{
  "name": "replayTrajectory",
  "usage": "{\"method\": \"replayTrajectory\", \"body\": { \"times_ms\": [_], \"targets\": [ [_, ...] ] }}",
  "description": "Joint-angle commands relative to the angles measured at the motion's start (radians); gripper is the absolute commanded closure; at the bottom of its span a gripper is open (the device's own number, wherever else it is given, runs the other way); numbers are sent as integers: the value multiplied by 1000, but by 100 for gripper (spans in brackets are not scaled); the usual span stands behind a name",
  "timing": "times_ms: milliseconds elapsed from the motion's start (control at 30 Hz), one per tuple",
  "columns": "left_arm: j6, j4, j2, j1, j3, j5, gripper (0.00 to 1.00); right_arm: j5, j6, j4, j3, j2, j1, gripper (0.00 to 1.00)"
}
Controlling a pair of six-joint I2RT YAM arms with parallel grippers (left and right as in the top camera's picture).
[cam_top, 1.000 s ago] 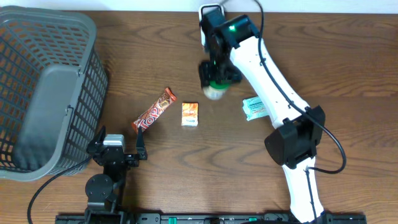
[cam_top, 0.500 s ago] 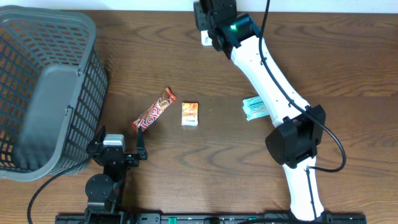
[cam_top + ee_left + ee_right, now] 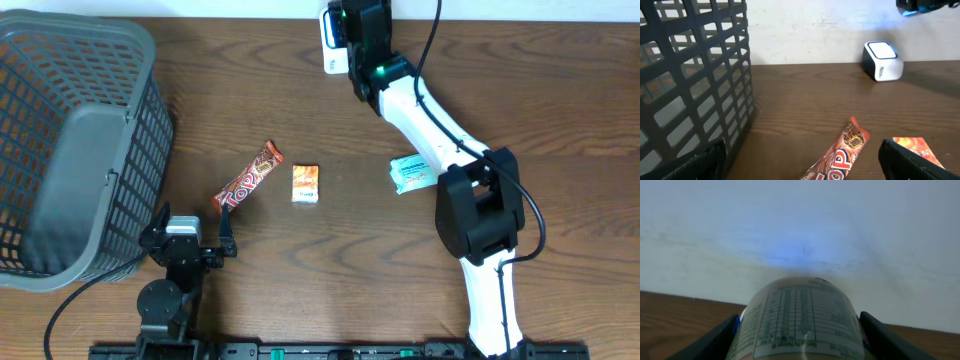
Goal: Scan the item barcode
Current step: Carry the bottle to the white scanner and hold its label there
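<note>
My right claw (image 3: 802, 337) is clenched on the container (image 3: 801, 312), a rounded pot with a printed table on its label. It is held up in the air at the far edge of the surface (image 3: 560, 120), right above the white scanner (image 3: 333, 45), with a bluish glow on the wall (image 3: 805, 30) behind. My worry is the label: the face turned to my wrist camera shows only the printed table, and I cannot see a barcode or tell whether it is turned down toward the scanner's window, so the read may fail. The pot is round and pinched between two flat fingers, so any twist to reorient it could let it roll or slip out, and it might drop onto the scanner. The arm is also stretched far out, close to the wall. My left claw (image 3: 189, 238) sits released and idle near the front edge. The surface is dark wood grain, with a grey basket (image 3: 70, 140) at the left, a chocolate bar (image 3: 248, 175) just beside an orange packet (image 3: 306, 184), and a pale packet (image 3: 411, 173) near the right arm.
</note>
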Motion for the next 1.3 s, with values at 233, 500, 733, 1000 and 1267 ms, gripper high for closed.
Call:
{"method": "replayTrajectory", "body": {
  "times_ms": [233, 500, 733, 1000, 1267],
  "targets": [
    [-9, -38, -7, 4, -18, -10, 2, -36, -122, 112, -25, 77, -5, 39],
    [-9, -38, -7, 4, -18, -10, 2, -8, -208, 200, -25, 156, 1, 36],
    [-9, -38, -7, 4, -18, -10, 2, 23, -208, 203, -13, 148, 3, 36],
    [-9, -38, -7, 4, -18, -9, 2, 216, -140, -18, -13, 33, 6, 36],
    [-9, -38, -7, 4, -18, -10, 2, 278, 200, -516, -13, -118, -42, 32]
  ]
}}
